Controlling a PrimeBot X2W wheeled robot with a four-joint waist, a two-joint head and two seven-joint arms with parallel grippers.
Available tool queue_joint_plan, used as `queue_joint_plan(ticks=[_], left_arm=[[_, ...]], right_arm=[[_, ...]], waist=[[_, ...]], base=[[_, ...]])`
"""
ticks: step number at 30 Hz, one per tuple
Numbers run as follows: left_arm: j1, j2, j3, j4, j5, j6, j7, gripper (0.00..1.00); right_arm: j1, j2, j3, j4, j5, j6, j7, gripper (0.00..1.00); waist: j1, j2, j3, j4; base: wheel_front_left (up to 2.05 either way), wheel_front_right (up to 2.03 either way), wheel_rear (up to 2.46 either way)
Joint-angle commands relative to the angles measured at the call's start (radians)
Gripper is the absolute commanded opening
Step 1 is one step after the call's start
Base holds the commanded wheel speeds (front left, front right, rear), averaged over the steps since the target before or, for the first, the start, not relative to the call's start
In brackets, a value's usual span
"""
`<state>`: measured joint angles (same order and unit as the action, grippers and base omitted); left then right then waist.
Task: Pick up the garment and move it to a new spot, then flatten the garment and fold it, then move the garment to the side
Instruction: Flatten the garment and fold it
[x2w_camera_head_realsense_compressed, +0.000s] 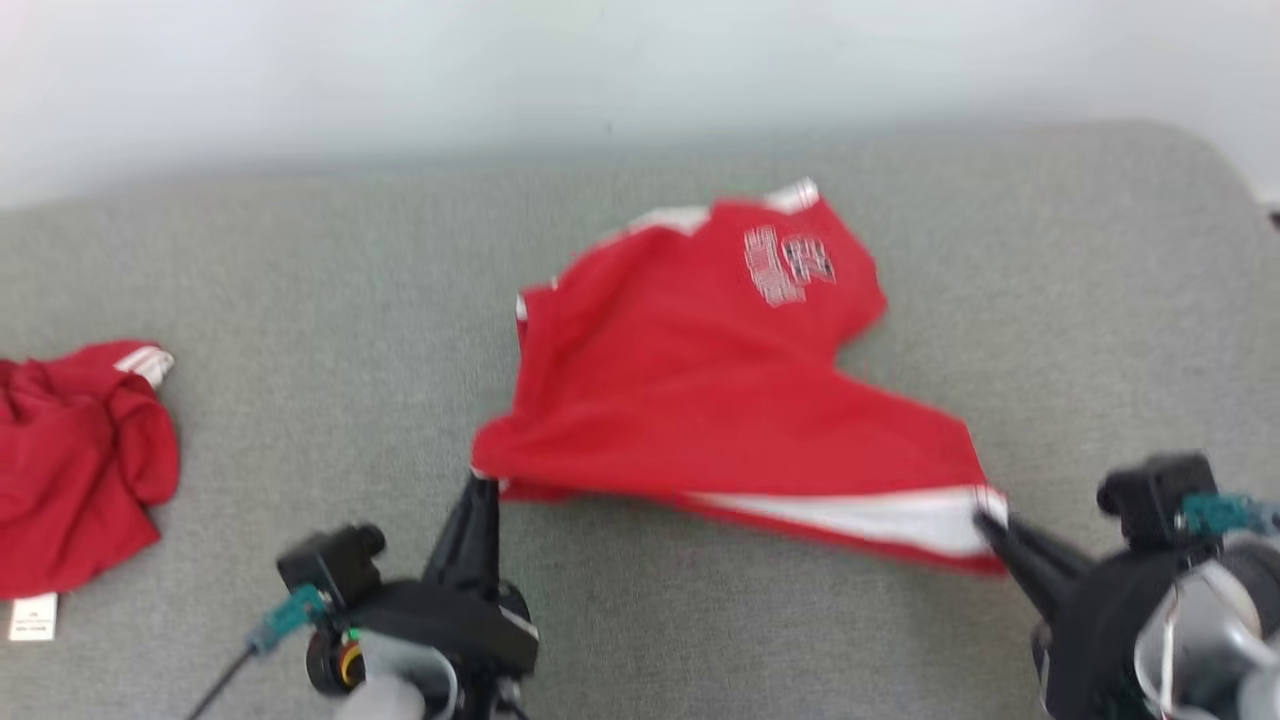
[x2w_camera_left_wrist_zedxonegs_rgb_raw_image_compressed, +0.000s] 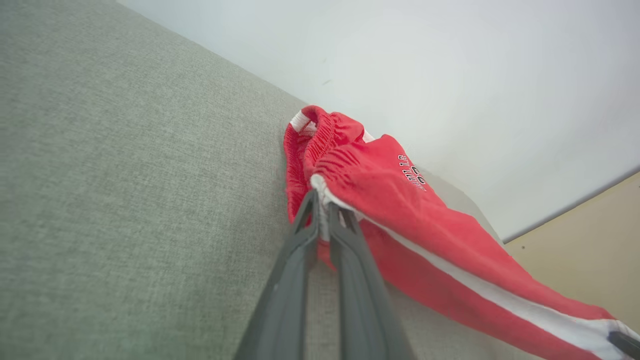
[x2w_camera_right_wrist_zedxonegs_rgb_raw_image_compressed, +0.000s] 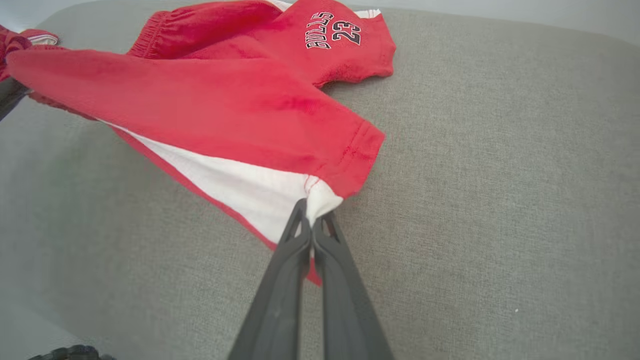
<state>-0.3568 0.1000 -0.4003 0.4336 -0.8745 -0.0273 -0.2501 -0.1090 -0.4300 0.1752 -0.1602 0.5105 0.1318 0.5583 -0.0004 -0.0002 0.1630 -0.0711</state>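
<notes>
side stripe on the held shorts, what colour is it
White stripe on the red shorts; clearest in the right wrist view.

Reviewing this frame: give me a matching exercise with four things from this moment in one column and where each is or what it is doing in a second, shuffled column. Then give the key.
Column one
1. left gripper
2. right gripper
3. crumpled red garment
4. "23" print

Column two
A. lies loose on the grey surface, off to the robot's left
B. shut on the red shorts at the white stripe by a leg hem
C. shut on the shorts beside the elastic waistband
D. on the shorts' far leg, away from both grippers

Pairs: 1-C, 2-B, 3-A, 4-D
</notes>
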Motion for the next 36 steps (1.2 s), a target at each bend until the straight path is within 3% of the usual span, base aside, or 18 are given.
queue_joint_plan(ticks=[1,10,17,24,36], left_arm=[[0.028,0.003,-0.006,0.004,0.015,-0.001,-0.007,0.0],[0.175,0.045,-0.09,0.044,0.106,0.046,0.018,0.0],[0.291,0.079,-0.132,-0.006,0.109,0.078,0.083,0.0],[0.312,0.078,-0.119,-0.124,0.1,0.094,0.061,0.0],[0.072,0.009,-0.14,-0.077,0.131,0.134,0.13,0.0]], right_arm=[[0.038,-0.011,-0.011,-0.026,0.006,-0.002,0.034,0.0],[0.24,-0.031,-0.038,-0.131,0.033,-0.002,0.315,0.0],[0.356,-0.009,-0.096,-0.192,0.047,-0.002,0.443,0.0],[0.29,-0.034,-0.088,-0.236,0.007,-0.002,0.305,0.0],[-0.094,-0.074,0.007,0.069,-0.012,-0.002,0.108,0.0]], waist=[[0.0004,0.0002,-0.06,-0.004],[0.0004,0.0002,-0.123,-0.017],[0.0004,0.0002,-0.146,-0.006],[0.0004,0.0002,-0.147,0.008],[0.0004,0.0002,-0.056,0.033]], base=[[0.0,0.0,0.0],[0.0,0.0,0.0],[0.0,0.0,0.0],[0.0,0.0,0.0],[0.0,0.0,0.0]])
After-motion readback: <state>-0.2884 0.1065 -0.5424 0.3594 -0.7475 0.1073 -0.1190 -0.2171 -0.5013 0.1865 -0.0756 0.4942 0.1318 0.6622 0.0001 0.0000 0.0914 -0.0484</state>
